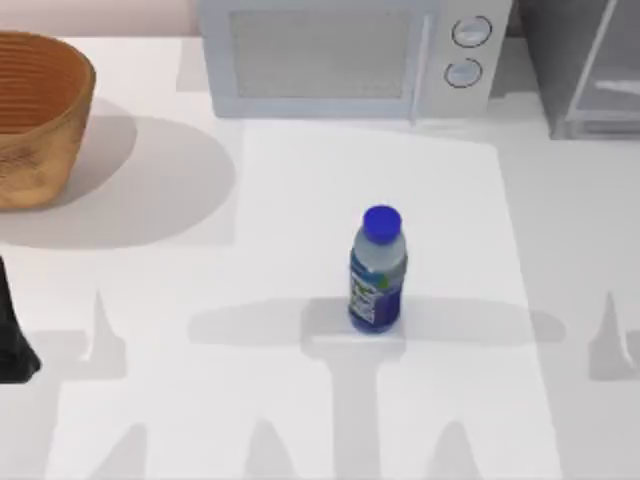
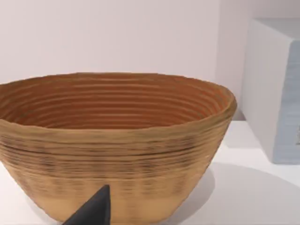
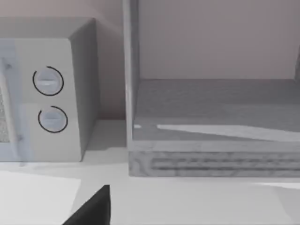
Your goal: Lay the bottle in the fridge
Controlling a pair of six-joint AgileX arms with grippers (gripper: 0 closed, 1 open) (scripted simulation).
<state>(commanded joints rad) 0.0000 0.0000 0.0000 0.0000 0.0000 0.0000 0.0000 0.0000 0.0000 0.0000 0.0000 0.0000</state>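
Observation:
The bottle, clear with a blue cap and a blue-and-green label, stands upright near the middle of the white table, with nothing touching it. The fridge is a grey cabinet at the table's far right corner. In the right wrist view the fridge faces the camera with a pale frame and an open front; I can see its grey inside. My left arm sits at the table's left edge, far from the bottle. A dark tip of my left gripper points at the basket. A dark tip of my right gripper points toward the fridge.
A white microwave with two round knobs stands at the back, just left of the fridge. A woven basket sits at the far left. Open table surrounds the bottle on all sides.

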